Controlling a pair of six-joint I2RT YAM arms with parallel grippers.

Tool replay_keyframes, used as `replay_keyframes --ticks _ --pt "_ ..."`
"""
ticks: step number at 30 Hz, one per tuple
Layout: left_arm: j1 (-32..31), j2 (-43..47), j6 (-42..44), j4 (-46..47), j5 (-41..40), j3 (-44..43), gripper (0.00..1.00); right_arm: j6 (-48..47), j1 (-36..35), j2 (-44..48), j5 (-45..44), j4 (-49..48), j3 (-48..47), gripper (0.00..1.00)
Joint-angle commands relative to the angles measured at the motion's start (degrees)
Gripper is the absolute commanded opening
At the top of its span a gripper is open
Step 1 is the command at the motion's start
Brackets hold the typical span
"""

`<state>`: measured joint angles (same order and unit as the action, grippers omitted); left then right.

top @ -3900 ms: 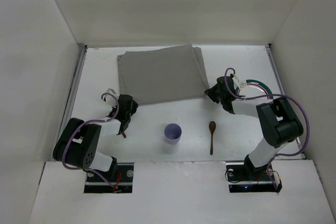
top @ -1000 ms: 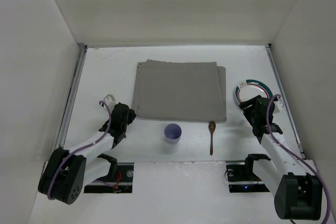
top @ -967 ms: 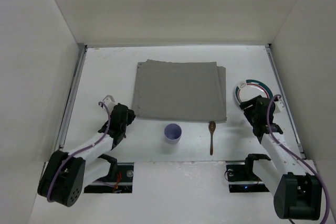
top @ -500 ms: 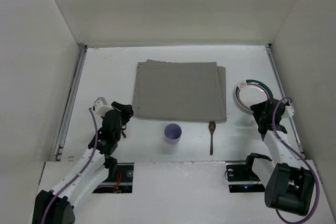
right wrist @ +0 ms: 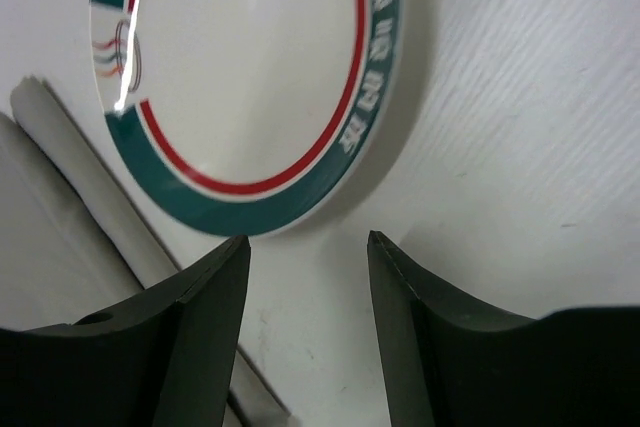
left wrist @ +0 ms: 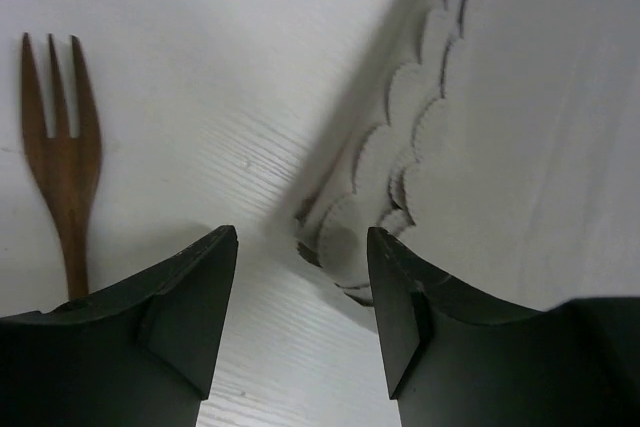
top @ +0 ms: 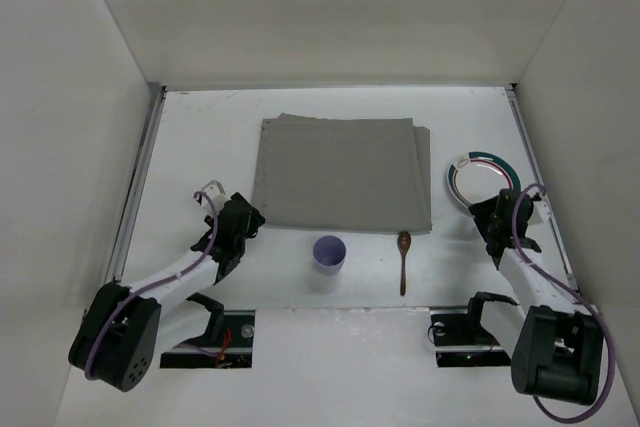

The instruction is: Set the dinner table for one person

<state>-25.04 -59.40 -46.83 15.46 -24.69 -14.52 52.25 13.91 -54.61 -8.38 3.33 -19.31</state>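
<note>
Cup (top: pixel 330 251), spoon (top: pixel 403 260) on table (top: pixel 200 137) before mat (top: pixel 343 172)

place: robot lab test booth | signs: bare white walls (top: pixel 330 17) boxing a table (top: pixel 200 137) with metal rails (top: pixel 143 167) | left arm (top: pixel 165 277) and right arm (top: pixel 535 282) bolted at its near edge

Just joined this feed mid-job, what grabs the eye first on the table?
The grey cloth mat lies in the middle, with a green-rimmed plate just off its right edge. A purple cup and a wooden spoon sit by its near edge. The left fingers and right fingers stand open, empty.
</note>
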Motion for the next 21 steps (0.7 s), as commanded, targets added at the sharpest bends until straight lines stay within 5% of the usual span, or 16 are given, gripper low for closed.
replay_keyframes --ticks 1,7,12,16,21 --pt "0.83 -1.77 -1.15 2.11 -0.19 -2.44 0.52 -0.74 -6.54 -1.02 0.21 -3.68 -1.96 0.56" --pt "1.79 -4.5 -2.48 3.69 2.97 -1.3 0.38 -0.66 -15.97 1.61 -7.52 -2.55 -0.47 0.6" --pt "2.67 -4.06 -2.92 5.98 5.0 -0.16 0.27 -0.65 -14.48 0.74 -3.59 -5.08 0.59 0.62" --pt "3.9 -4.68 -3.27 5.9 5.09 0.72 0.09 0.04 -14.83 -1.46 -3.13 -6.67 -0.11 0.62" --pt "3.99 1.28 -4.94 3.09 4.74 4.41 0.04 -0.48 -10.28 0.2 -2.61 -5.62 -0.46 0.63"
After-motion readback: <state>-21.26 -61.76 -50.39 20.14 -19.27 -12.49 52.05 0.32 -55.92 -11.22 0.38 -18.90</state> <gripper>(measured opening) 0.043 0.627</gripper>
